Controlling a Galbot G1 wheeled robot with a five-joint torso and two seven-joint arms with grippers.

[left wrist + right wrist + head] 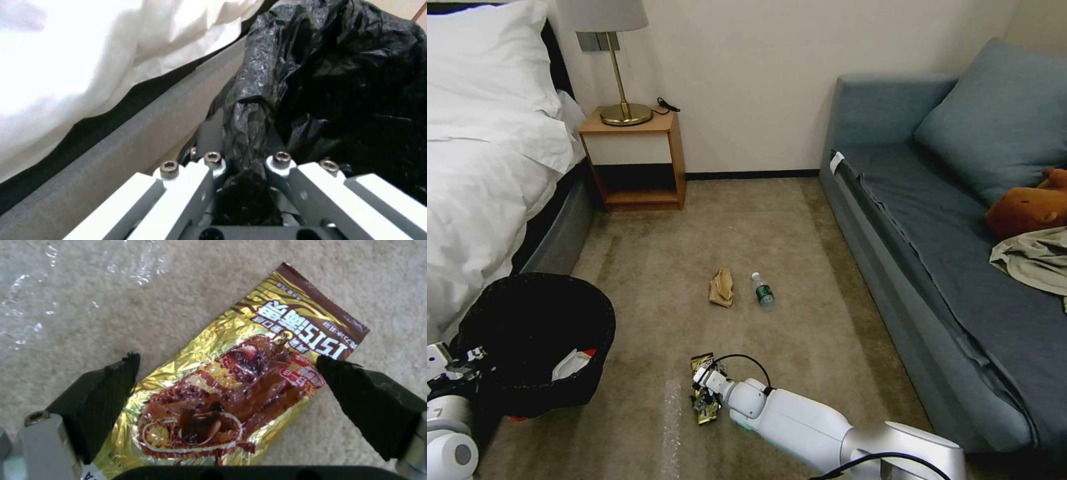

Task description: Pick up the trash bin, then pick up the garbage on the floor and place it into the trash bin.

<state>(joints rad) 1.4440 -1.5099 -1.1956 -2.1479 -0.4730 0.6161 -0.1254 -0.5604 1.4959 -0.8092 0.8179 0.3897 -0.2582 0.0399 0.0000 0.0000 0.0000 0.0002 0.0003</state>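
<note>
The trash bin (pixel 537 333), lined with a crinkly black bag (pixel 338 93), hangs low beside the bed, and my left gripper (pixel 466 359) is shut on its rim (pixel 242 160). A white and red scrap (pixel 575 363) lies inside it. Of the garbage, the long gold-brown snack wrapper (pixel 231 386) lies flat on the carpet. My right gripper (pixel 227 363) is open directly over it, one black pad (pixel 102 396) on each side, and in the head view the gripper (pixel 702 388) sits low over the wrapper (pixel 702 365). Farther off lie the crumpled tan paper (pixel 721 288) and the small clear bottle (pixel 762 291).
The bed (pixel 480 173) runs along the left, close to the bin. A nightstand (pixel 634 160) with a lamp stands at the far wall. A blue sofa (pixel 947 253) lines the right side. A shiny clear strip (pixel 670 420) lies on the carpet.
</note>
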